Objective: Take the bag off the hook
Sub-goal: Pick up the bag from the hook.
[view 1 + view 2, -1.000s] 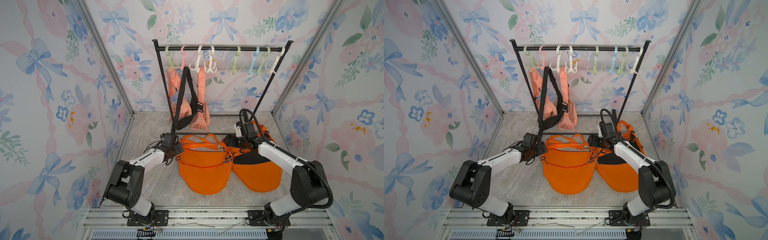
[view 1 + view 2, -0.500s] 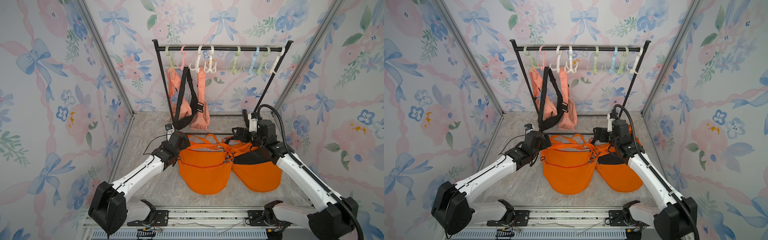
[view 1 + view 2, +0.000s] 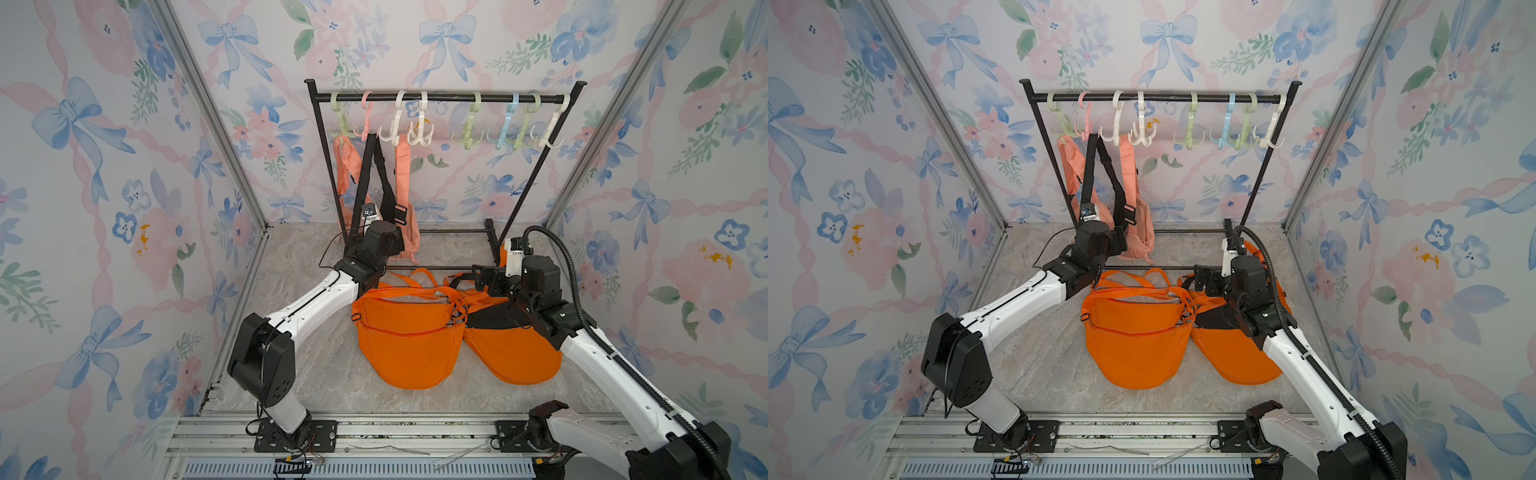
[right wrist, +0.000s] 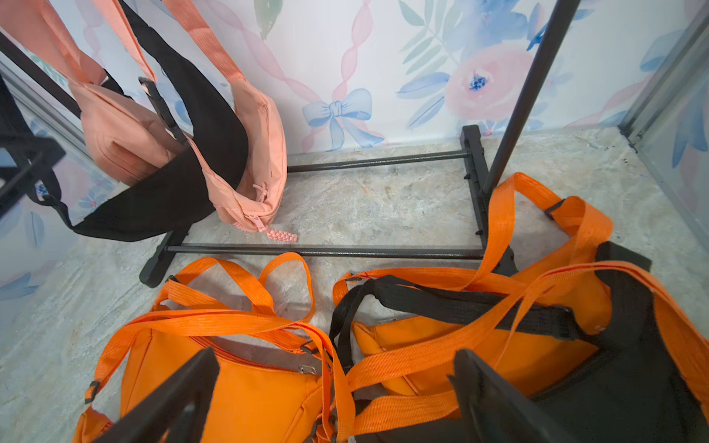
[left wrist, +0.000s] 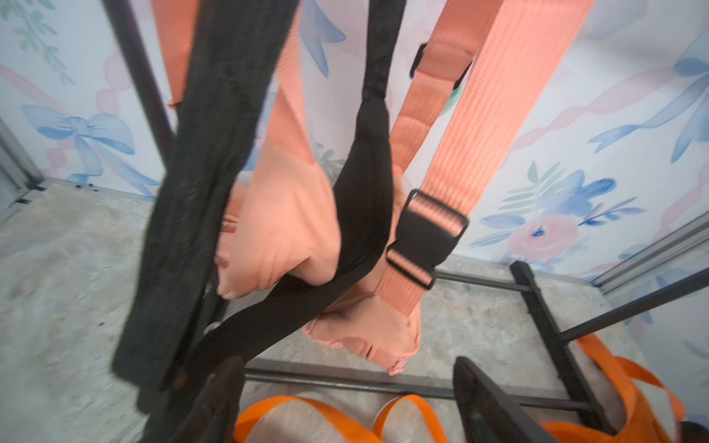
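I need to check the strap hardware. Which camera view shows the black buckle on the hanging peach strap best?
The left wrist view: the buckle is close, large and face-on there. Both top views show the buckle only as a small dark piece. The right wrist view shows it smaller and edge-on.

Left gripper [image 5: 345, 406] and right gripper [image 4: 333, 402] both reach forward, jaws spread wide

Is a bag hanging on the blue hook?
No, the blue hook hangs bare on the rail, with nothing on its prongs.
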Controlling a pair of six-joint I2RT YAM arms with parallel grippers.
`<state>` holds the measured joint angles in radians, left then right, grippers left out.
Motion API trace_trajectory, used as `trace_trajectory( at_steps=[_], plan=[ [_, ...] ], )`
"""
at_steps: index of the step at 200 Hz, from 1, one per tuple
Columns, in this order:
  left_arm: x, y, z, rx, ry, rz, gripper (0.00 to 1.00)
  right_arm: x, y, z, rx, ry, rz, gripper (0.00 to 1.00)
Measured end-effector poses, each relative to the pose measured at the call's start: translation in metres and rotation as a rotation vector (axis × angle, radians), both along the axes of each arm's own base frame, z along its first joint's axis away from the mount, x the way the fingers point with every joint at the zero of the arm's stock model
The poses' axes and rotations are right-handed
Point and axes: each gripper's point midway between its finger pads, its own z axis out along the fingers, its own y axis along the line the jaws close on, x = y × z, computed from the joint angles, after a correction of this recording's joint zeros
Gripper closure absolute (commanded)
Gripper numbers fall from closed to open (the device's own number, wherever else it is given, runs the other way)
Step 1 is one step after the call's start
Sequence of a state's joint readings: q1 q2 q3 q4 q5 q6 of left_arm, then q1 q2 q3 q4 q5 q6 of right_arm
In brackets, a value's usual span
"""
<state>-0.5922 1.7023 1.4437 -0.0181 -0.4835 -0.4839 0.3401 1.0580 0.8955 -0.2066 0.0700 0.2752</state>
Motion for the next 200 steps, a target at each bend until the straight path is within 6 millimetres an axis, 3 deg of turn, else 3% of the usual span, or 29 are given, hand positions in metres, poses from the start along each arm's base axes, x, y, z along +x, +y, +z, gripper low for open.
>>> trace_trajectory(
  at_steps=[29,66,112,122,147,160,200],
  plan=[
    [0.033,-0.029,0.01,-0.012,-0.029,-0.059,0.24,-0.005,-0.005,-0.004,-0.036,-0.003,-0.003,0.03],
    [0.072,-0.05,0.021,-0.029,-0.061,-0.095,0.27,-0.005,-0.008,-0.008,-0.061,-0.007,0.006,0.09],
    [0.119,-0.073,0.043,-0.045,-0.116,-0.127,0.16,0.006,-0.001,-0.029,-0.085,0.054,0.029,0.13],
    [0.126,-0.075,0.045,-0.047,-0.122,-0.13,0.27,0.008,0.0,-0.033,-0.087,0.064,0.034,0.13],
    [0.134,-0.073,0.037,-0.046,-0.094,-0.134,0.84,0.012,0.003,-0.032,-0.085,0.066,0.04,0.15],
    [0.133,-0.071,0.033,-0.039,-0.075,-0.135,0.99,0.016,0.005,-0.029,-0.083,0.058,0.043,0.16],
    [0.12,-0.059,0.036,-0.018,-0.043,-0.131,1.0,0.029,0.013,-0.03,-0.075,0.073,0.064,0.18]
  ],
)
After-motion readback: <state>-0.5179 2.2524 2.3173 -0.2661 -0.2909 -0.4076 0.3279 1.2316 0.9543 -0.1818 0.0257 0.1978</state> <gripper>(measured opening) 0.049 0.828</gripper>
